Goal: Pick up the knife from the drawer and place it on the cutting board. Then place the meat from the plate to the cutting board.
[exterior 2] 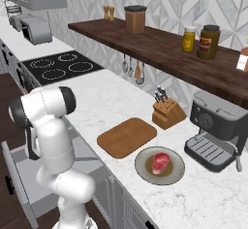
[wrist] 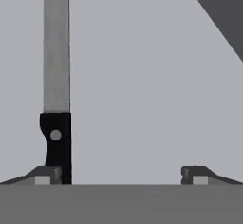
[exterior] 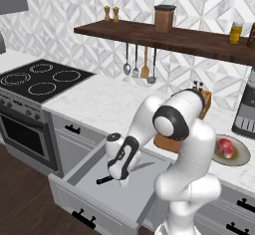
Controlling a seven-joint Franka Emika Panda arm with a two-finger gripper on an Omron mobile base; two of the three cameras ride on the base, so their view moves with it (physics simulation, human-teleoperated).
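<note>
Gripper (wrist: 121,174) hangs low inside the wide, shallow, light grey drawer (exterior: 94,199), jaws spread wide apart and holding nothing. Hand view: both dark fingertips (wrist: 47,174) rise at the bottom edge, one at each side. Slim kitchen knife with black handle and dark grey blade (wrist: 56,99) lies flat on the drawer's plain grey floor, running straight away from the camera. Its handle end sits just beside the fingertip on that side of the view; cannot tell whether they touch. Other fingertip stands well apart from the knife.

Left base view: drawer is pulled out from the cabinet front, black bar handle facing the camera. White arm bends down into it; the knife's handle tip pokes out just beside the hand, blade partly hidden behind it.

Flat rectangular brown wooden cutting board (exterior 2: 127,137) lies bare on the white marble counter (exterior 2: 106,102). Round grey-green plate (exterior 2: 144,169) sits just beside it, toward the camera. Small red steak with pale rim (exterior 2: 161,162) rests on the plate's middle. Small upright wooden knife block (exterior 2: 167,111) stands near the board's far corner.
</note>
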